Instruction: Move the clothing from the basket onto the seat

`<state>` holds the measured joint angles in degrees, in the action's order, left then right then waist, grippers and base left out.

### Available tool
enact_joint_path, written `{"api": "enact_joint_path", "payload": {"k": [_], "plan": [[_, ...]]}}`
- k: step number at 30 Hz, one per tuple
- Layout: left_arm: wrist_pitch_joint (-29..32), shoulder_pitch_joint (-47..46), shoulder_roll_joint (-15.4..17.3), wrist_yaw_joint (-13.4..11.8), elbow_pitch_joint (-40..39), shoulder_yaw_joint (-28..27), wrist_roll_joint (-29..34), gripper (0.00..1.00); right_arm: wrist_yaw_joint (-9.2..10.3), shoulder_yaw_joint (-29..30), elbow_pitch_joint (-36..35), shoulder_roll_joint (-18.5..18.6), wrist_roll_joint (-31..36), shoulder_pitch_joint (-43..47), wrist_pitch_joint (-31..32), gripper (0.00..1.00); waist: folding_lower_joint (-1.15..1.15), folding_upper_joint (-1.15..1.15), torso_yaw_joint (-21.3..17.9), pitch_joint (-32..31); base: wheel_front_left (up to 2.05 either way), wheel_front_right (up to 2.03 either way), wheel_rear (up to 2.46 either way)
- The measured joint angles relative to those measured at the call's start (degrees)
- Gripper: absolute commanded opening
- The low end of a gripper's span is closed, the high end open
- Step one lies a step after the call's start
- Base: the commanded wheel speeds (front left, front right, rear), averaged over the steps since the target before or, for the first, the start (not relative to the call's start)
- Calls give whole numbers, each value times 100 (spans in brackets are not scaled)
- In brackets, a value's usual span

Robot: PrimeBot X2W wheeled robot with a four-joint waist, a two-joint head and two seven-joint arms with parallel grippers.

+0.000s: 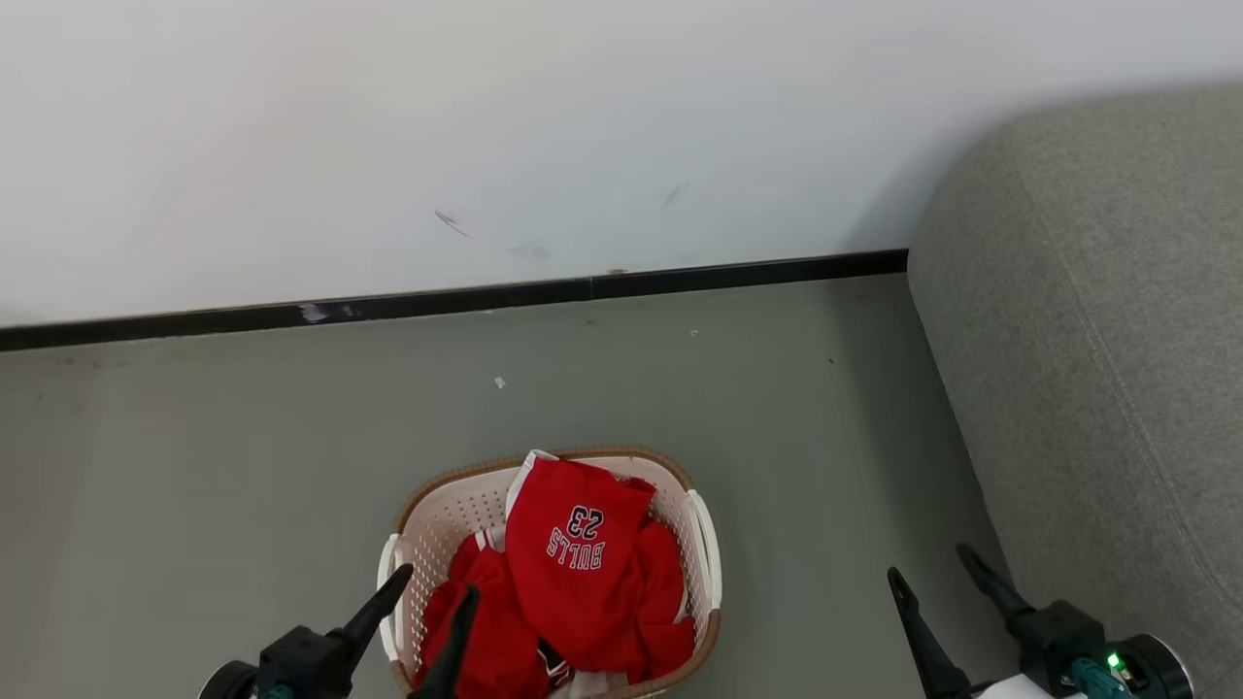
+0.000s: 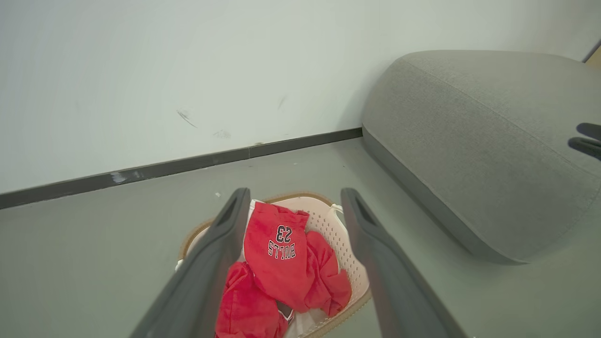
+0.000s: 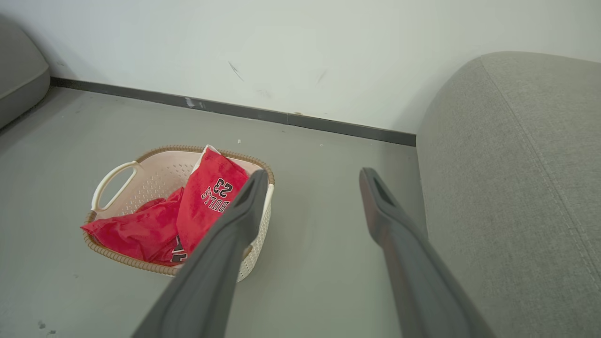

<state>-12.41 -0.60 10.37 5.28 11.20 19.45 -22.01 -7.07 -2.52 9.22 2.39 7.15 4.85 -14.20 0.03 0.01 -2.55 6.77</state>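
Observation:
The red clothing (image 1: 573,573) lies heaped in the cream basket (image 1: 442,510) on the floor, one piece printed "BULLS 23" draped over the top. The left wrist view has the clothing (image 2: 281,263) in the basket (image 2: 345,253) between my fingers. My left gripper (image 1: 437,590) hangs open above the basket's near left side, holding nothing. My right gripper (image 1: 930,565) stands open over the floor between basket and seat (image 1: 1097,340). In the right wrist view the clothing (image 3: 197,211) and basket (image 3: 155,176) lie to the left, the seat (image 3: 516,164) to the right.
A white wall with a black skirting board (image 1: 466,299) runs behind the basket. Grey floor (image 1: 243,466) spreads to the left and behind. In the right wrist view another grey cushion (image 3: 19,80) sits at the far left.

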Motion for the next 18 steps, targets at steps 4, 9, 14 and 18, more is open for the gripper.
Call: {"api": "enact_joint_path", "payload": {"k": [4,9,14,18], "plan": [[123,-221,-5,23,19,74,44,100,0,-2,-27,-2,-1,34,0,100,0,0,-18,169,0,0,0],[230,-431,-7,52,30,174,58,100,0,0,-110,-4,-8,44,0,100,0,0,-37,361,0,0,0],[424,-706,-1,68,44,309,140,100,0,-2,-203,-5,-99,1,0,100,-1,0,-67,628,0,0,0],[634,-964,-1,100,80,411,163,100,0,-1,-301,-7,-250,-99,0,100,-1,-1,-97,865,0,0,0]]}}
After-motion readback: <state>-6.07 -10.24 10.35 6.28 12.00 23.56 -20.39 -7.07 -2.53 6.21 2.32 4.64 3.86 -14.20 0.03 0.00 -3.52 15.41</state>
